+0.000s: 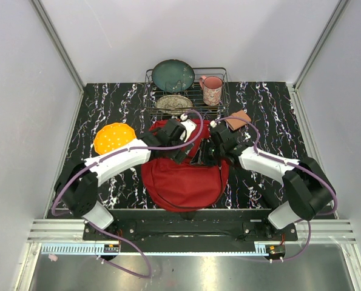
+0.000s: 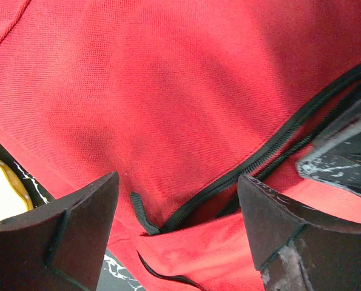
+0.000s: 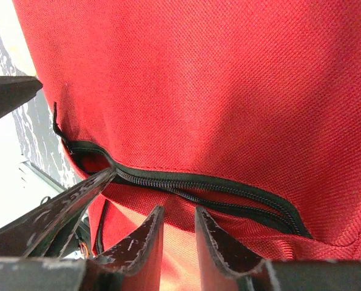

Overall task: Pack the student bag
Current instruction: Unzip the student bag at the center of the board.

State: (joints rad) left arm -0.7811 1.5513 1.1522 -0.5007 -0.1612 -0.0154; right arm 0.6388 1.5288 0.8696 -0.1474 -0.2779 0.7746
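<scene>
The student bag point(image 1: 183, 179), a big red backpack, lies in the middle of the table between both arms. Its black zipper point(image 3: 198, 185) is partly undone and the mouth gapes a little. My right gripper point(image 3: 179, 211) is narrowed on a raised fold of the red fabric just below the zipper. My left gripper point(image 2: 177, 179) is wide open over the end of the same zipper point(image 2: 229, 176), with red cloth between its fingers and nothing clamped. One left fingertip point(image 3: 104, 176) touches the zipper mouth. From above, both grippers point(image 1: 181, 147) point(image 1: 207, 154) meet over the bag's far half.
An orange plate point(image 1: 113, 138) lies left of the bag. A wire rack point(image 1: 222, 76) at the back holds a dark green plate point(image 1: 173, 74), a pink mug point(image 1: 212, 90) and a patterned plate point(image 1: 173, 102). A brown flat item point(image 1: 238, 119) lies at the right rear.
</scene>
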